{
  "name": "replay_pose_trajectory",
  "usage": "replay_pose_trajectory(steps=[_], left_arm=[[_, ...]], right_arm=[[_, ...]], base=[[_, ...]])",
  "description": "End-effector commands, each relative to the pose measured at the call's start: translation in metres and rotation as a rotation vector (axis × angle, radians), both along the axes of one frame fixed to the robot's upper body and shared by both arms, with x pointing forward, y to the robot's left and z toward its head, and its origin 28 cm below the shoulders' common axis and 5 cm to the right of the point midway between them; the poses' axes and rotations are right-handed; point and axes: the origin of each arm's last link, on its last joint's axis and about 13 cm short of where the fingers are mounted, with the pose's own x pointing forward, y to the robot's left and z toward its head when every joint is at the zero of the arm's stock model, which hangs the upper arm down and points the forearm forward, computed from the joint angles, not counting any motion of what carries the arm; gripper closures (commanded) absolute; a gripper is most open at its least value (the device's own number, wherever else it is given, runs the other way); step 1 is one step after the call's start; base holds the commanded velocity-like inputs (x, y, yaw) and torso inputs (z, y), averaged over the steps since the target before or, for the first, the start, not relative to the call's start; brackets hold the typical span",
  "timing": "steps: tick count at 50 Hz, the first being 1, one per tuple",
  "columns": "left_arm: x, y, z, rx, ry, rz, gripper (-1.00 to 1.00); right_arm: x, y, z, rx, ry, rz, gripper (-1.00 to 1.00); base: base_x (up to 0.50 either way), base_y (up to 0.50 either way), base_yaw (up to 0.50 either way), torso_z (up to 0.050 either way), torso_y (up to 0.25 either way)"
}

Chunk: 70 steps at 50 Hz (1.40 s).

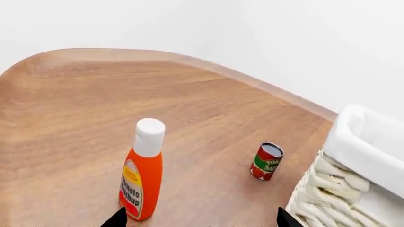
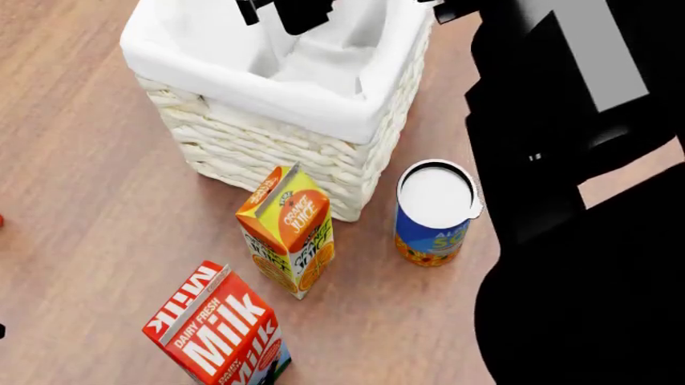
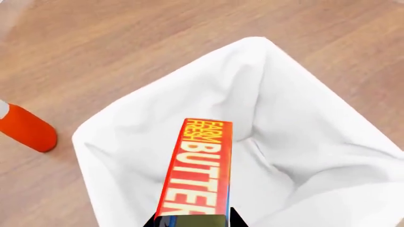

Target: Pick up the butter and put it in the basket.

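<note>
The right gripper (image 3: 192,221) is closed on the near end of the butter (image 3: 197,168), which hangs over the open mouth of the basket (image 3: 303,142). The left gripper (image 1: 198,218) shows only two dark tips, wide apart and holding nothing.

In the head view, the juice carton (image 2: 287,239) stands at 6 o'clock from the basket and the can (image 2: 435,212) at 5 o'clock.

The risk I see: if the jaws release while the box is tilted, it may strike the cloth rim and slide outside.
</note>
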Motion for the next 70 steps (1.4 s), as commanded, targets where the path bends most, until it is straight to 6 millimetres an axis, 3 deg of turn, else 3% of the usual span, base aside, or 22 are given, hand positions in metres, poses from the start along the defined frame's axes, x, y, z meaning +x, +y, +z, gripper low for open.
replay_pose_trajectory(steps=[1,41,70], left_arm=[[-0.002,-0.001,0.000,-0.002,0.004,0.001,-1.00],[-0.006,-0.003,0.005,-0.014,0.000,0.003,-1.00],[-0.012,-0.003,0.009,-0.019,-0.002,0.003,-1.00]], right_arm=[[-0.002,0.005,0.007,0.075,-0.018,0.024,1.00],[0.008,0.004,-0.024,0.100,0.057,0.042,1.00],[0.010,0.001,-0.028,0.110,0.036,-0.027,1.00]], base=[[0.00,0.00,0.00,0.000,0.000],[0.00,0.00,0.00,0.001,0.001],[0.00,0.00,0.00,0.001,0.001]])
